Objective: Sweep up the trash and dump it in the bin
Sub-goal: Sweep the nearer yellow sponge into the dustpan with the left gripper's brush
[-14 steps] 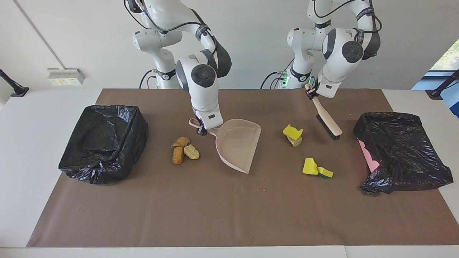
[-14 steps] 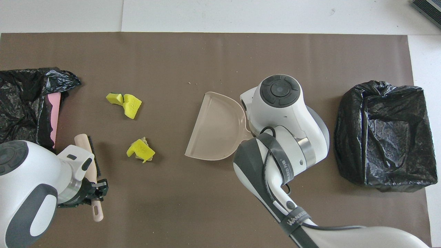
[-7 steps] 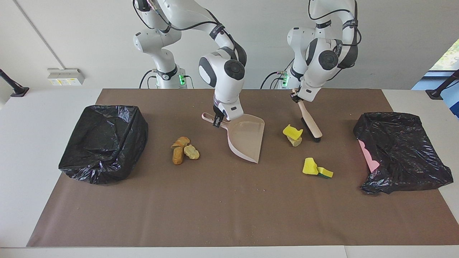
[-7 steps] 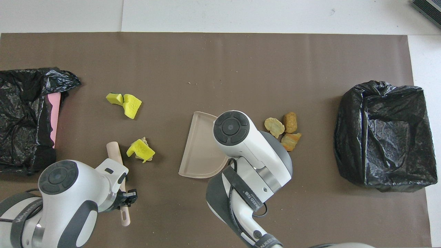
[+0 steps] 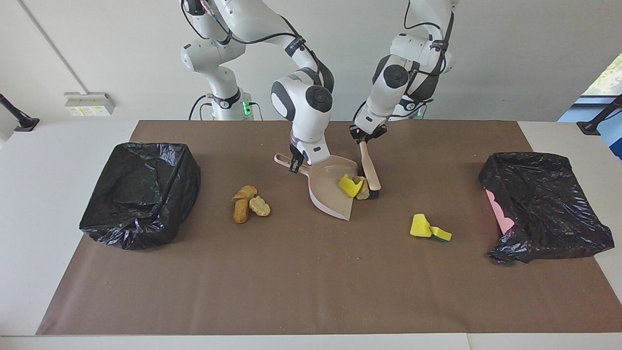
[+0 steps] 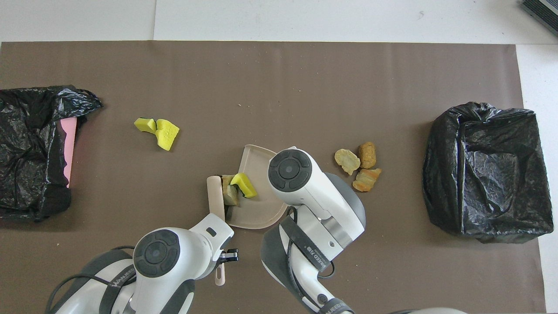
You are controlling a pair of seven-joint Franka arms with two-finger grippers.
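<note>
Near the middle of the brown mat [image 5: 311, 282], the right gripper [image 5: 295, 163] is closed on the handle of the pale dustpan [image 5: 330, 192], which rests tilted on the mat with its open mouth turned toward the left arm's end of the table. Just beside that mouth, the left gripper [image 5: 363, 136] is clamped on the upper end of the brush [image 5: 370, 170], whose tan handle slopes down to dark bristles that meet the mat at the dustpan's lip. A yellow sponge bit [image 5: 348, 185] and a tan chunk [image 5: 362, 189] sit together at the lip, the sponge bit lying on the dustpan's floor and the chunk pressed between it and the brush; in the overhead view the same sponge bit [image 6: 244, 185] lies inside the pan [image 6: 257, 209] with the brush [image 6: 215, 197] right against the pile. Two more yellow sponge scraps [image 5: 429, 228], one with a green edge, lie on the mat well apart from the pan, toward the left arm's end and farther from the robots. Three brown bread-like chunks [image 5: 249, 203] lie huddled on the mat beside the pan toward the right arm's end. A bin lined with a black bag [image 5: 141, 192] stands at the right arm's end of the mat, and a second black bag [image 5: 544, 204], showing a strip of pink at its edge, sits at the left arm's end.
</note>
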